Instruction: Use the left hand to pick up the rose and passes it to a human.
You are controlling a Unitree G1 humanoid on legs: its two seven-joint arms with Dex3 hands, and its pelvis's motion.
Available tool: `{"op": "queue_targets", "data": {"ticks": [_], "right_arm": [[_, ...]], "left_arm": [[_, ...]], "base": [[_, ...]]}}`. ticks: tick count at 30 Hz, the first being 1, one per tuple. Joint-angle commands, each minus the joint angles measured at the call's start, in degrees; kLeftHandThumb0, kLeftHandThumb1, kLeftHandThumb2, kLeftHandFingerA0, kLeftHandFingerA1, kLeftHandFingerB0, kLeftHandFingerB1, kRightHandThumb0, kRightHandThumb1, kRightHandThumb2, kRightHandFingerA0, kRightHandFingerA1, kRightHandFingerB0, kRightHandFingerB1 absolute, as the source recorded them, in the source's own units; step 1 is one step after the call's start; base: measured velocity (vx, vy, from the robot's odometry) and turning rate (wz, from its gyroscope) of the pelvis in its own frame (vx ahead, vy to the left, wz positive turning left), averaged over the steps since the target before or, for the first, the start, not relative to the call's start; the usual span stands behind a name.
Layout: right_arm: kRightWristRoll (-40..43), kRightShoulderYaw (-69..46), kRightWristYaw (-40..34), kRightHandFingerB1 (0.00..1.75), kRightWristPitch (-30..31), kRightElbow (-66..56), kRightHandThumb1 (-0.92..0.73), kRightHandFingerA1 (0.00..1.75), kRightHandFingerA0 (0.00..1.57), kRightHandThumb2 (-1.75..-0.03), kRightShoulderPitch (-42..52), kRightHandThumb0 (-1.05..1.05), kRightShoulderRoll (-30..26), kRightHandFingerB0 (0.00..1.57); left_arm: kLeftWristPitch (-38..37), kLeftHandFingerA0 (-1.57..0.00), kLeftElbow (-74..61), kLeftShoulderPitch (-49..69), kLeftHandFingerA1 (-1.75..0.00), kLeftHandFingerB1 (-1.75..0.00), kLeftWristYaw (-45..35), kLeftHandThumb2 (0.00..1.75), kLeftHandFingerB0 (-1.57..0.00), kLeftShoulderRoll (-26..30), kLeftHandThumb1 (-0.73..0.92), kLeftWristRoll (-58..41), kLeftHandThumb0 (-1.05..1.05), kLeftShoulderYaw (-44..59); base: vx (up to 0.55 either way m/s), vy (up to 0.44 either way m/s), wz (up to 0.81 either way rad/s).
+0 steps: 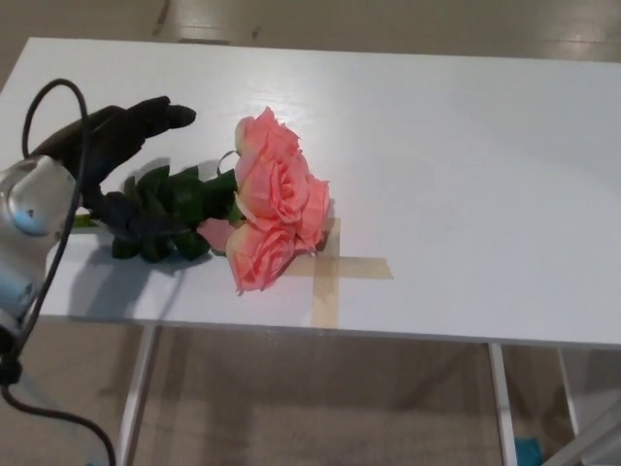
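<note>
- Counter (466,146): white, flat top, seen from above; pale metal legs (134,398) show below its near edge.
- Rose (270,209): a bunch of salmon-pink blooms with dark green leaves (184,199), lying on its side on the counter's left half. Blooms point toward the counter's middle, leafy stem end toward the left edge.
- Tape cross (335,277): two strips of tan tape crossed on the counter near its front edge. The lowest bloom overlaps the cross's left arm and upper end.
- Left hand (121,175): black, entering from picture left on a silver-grey forearm (34,209) with a black cable (53,107) looping over it. The fingers are spread apart around the leafy stem part: the upper finger (160,115) reaches out above the leaves, the lower one (146,228) lies along the leaves' near side, touching or just beside them. Whether it presses the stem firmly cannot be told; the rose rests on the counter.
- Right hand: not visible.
- Floor (320,398): beige-brown, visible beyond the far edge and under the counter.
- Small teal object (527,453): at the bottom edge, under the counter; too little shows to identify.
</note>
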Motion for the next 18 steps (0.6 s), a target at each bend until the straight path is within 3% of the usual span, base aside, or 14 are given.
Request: {"op": "queue_targets", "data": {"ticks": [1,11,12,13,15,16,18], "right_arm": [[0.20,-0.06,0.47,0.38,0.12,0.30,-0.65,0.43,0.70,-0.59,0.20,-0.32,-0.20,0.56],[0.10,0.14,0.63,0.38,-0.05,0.17,-0.65,0.43,0.71,-0.58,-0.06,-0.33,-0.15,0.56],[0.04,0.20,0.74,0.38,-0.09,0.17,-0.65,0.43,0.70,-0.58,-0.09,-0.32,-0.17,0.56],[0.05,0.21,0.82,0.38,-0.11,0.19,-0.65,0.43,0.71,-0.58,-0.10,-0.33,-0.19,0.56],[0.05,0.24,0.84,0.38,-0.11,0.21,-0.65,0.43,0.71,-0.58,-0.11,-0.33,-0.21,0.56],[0.03,0.28,0.89,0.38,-0.26,0.17,-0.65,0.43,0.71,-0.59,0.01,-0.32,-0.24,0.56],[-0.08,0.43,0.98,0.38,-0.46,0.14,-0.66,0.43,0.71,-0.59,0.20,-0.32,-0.32,0.56]], "left_arm": [[-0.40,-0.06,3.00,-1.28,-0.20,-0.27,1.52,0.56,-0.13,-1.16,0.40,3.25,-0.53,-1.92],[-0.27,-0.06,10.87,-3.69,-0.22,-0.27,2.68,0.55,-0.12,-3.40,0.42,4.70,-0.49,-3.76],[-0.28,-0.07,12.07,-3.85,-0.22,-0.31,3.02,0.66,-0.10,-3.67,0.37,4.82,-0.53,-3.86],[-0.67,-0.04,13.02,-3.88,-0.25,-0.28,3.49,0.53,-0.12,-3.80,0.44,4.97,-0.50,-3.95],[-1.03,-0.04,13.73,-4.03,-0.25,-0.28,3.74,0.53,-0.12,-3.90,0.44,5.11,-0.50,-3.97],[-1.28,-0.02,14.72,-4.13,-0.24,-0.38,4.30,0.71,-0.11,-4.15,0.34,5.38,-0.51,-4.15],[-1.90,-0.01,16.87,-4.31,-0.24,-0.38,5.47,0.71,-0.11,-4.66,0.34,5.80,-0.51,-4.48]], "base": [[0.00,0.000,0.00],[0.00,0.000,0.00],[0.00,0.000,0.00],[0.00,0.000,0.00],[0.00,0.000,0.00],[0.00,0.000,0.00],[0.00,0.000,0.00]]}}
